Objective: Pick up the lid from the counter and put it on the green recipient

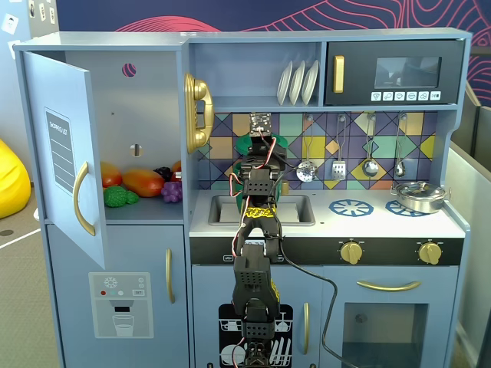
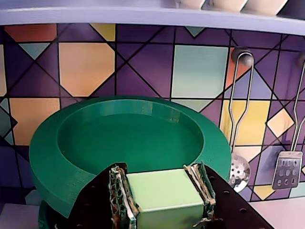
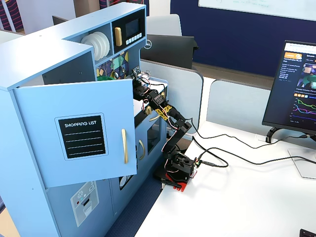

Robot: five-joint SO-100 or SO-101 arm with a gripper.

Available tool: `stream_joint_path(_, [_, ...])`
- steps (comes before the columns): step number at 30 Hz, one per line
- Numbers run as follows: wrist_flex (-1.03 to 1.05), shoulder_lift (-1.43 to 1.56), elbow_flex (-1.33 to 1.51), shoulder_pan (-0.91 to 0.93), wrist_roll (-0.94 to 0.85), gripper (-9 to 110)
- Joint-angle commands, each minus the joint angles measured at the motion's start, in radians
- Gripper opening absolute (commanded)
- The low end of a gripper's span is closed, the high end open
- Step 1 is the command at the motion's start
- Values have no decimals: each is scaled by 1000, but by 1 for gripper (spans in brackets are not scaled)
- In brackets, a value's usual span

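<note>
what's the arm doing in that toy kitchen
The robot arm is reaching over the toy kitchen counter with its gripper shut on the handle of the green lid. The wrist view shows the lid held up in front of the tiled back wall, its top facing the camera. A green edge shows just below the lid, possibly the pot, but too little is visible to be sure. The silver pan sits on the right burner, untouched.

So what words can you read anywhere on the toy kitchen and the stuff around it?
"SHOPPING LIST": black board on the open cupboard door.
Same board in the front fixed view: heading too small to read.
Logo on the dark monitor back: "DELL".
Lit monitor screen: text blurred.
Microwave buttons: only icons, no words.
Ice dispenser panel: unreadable.
</note>
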Motion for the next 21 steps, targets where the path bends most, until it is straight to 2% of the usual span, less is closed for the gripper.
stream_joint_path(1, [-9, 20, -8, -31, 14, 0])
stream_joint_path(21, [-60, 28, 118, -38, -8, 0])
